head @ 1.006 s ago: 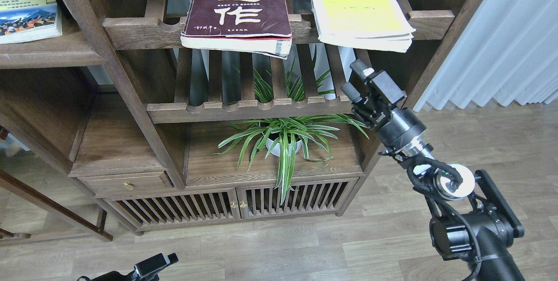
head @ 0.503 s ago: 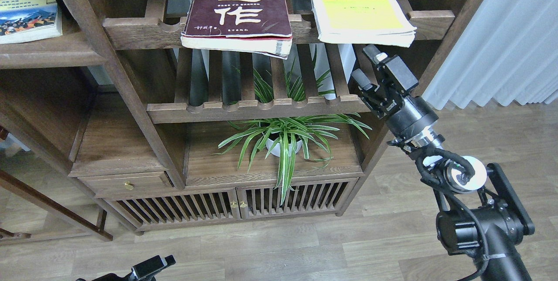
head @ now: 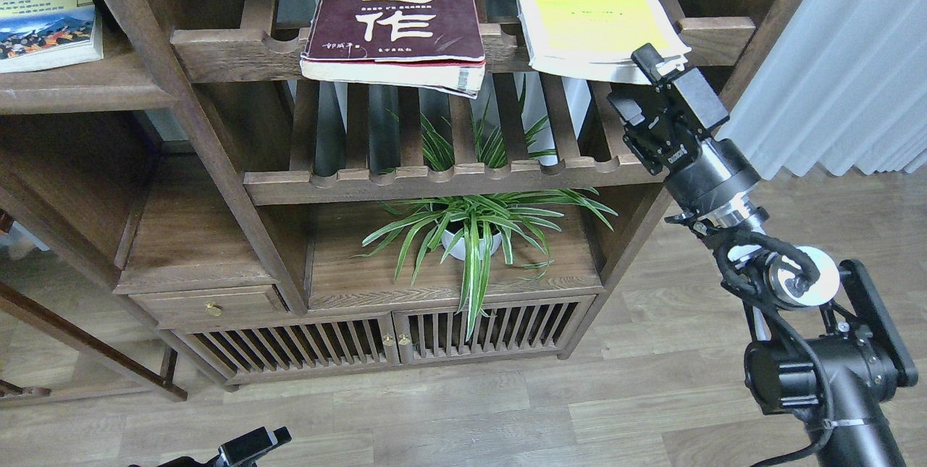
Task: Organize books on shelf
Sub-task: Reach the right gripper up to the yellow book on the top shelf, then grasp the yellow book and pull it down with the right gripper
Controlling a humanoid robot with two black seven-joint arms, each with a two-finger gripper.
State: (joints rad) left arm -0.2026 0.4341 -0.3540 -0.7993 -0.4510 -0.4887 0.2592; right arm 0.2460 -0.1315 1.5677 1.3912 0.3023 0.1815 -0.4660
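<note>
The right gripper (head: 641, 83), at the frame's upper right, is holding its jaws apart around the yellow-green book's (head: 590, 14) near corner. The maroon book (head: 398, 18) is lying top centre, the "300" book (head: 43, 14) on the shelf (head: 80, 90) upper left. Left gripper (head: 253, 445): jaws unclear.

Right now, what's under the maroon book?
The maroon book lies flat on the upper slatted rack, its front edge overhanging the notched rail. Below are the lower rack and potted plant. The slats directly beneath it are covered.
</note>
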